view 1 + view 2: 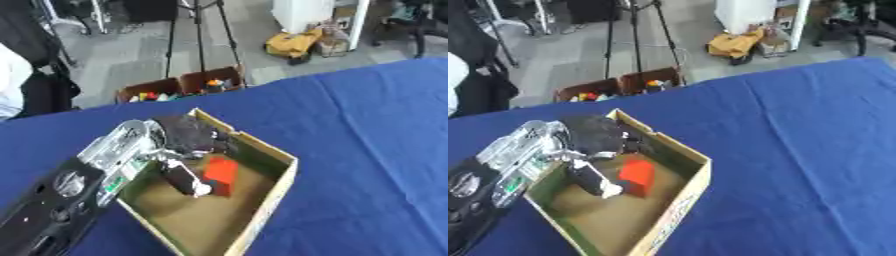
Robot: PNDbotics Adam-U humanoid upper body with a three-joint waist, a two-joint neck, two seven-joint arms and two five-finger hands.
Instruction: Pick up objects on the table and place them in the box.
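Note:
An open cardboard box [278,186] sits on the blue table [367,150]. Inside it a red block [220,172] rests on the brown floor, toward the far side. My left hand [187,133] reaches in over the box's left wall from the lower left, its black palm above the far corner. One dark finger with a pale tip [185,181] points down along the block's left side, touching or nearly touching it. The hand looks open, with nothing curled round the block. My right hand shows in neither view.
My left forearm [61,195], silver and black, covers the table to the box's left. Beyond the far table edge, a cardboard carton with coloured items [179,87] stands on the floor beside tripod legs [199,35]. Blue tabletop stretches to the right of the box.

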